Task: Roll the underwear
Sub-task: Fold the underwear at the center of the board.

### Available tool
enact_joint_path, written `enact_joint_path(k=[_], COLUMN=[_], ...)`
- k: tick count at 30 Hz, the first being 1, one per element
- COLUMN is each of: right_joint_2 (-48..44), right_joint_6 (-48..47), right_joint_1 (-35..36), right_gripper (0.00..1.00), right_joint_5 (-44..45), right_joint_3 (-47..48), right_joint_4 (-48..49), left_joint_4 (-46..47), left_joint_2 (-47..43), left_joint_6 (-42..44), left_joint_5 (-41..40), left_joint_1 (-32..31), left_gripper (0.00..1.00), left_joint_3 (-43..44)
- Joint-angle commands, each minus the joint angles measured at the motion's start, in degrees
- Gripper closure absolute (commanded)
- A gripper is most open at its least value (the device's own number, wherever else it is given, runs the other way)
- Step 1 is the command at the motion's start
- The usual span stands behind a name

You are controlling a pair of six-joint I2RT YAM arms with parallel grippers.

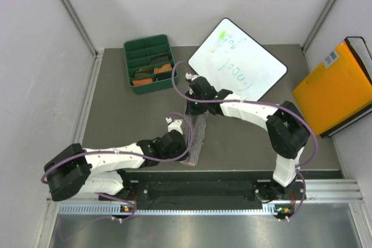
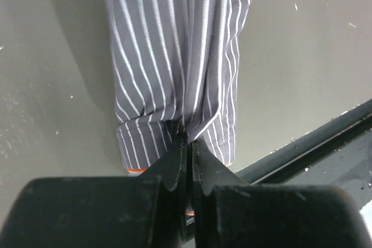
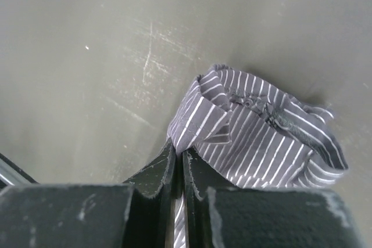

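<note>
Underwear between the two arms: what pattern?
The underwear is grey with fine white stripes; clearest in the left wrist view.

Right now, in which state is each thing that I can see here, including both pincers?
striped underwear: stretched between both pincers.
left pincer: shut on its near end.
right pincer: shut on its far end.
green tray: partly filled.
whiteboard: written on.
orange folder: closed.
</note>
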Motion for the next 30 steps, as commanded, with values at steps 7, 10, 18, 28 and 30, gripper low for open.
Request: enact_joint_path(k=[7,10,18,28,30], right_joint_2=[-5.85,-6.02,-5.15,-4.79,-5.14], right_joint_6=[1.12,1.74,2.09,1.65,1.74], right_joint_1=[-0.63,-1.15,-3.17,-3.44,-3.44], right_gripper=[0.98,0.98,0.99,0.99,0.98], right_joint_5=[8.06,8.41,8.5,7.18,6.13], right_joint_3=[-4.84,-6.42,-8.79,-9.06,-8.97], right_joint_4=[-2.19,-1.66,0.09,1.41,1.76], left_joint_4=[-5.94,-5.85,-2.08,-0.66,-0.93], left_joint_2=[5.17,6.84,8.69,-0.63,-1.94], left_joint_6=[-2.16,-2.78,-2.34,0.65,1.26], left_joint_5=[-3.22,-3.04,-0.06,6.89,5.93], left_joint_1=[-4.43,-5.14,-6.54,-6.63,-6.63], left_gripper=[1.0,1.0,0.55,0.14,0.13], left_joint_3=[6.87,7.84,8.9,8.28,7.67])
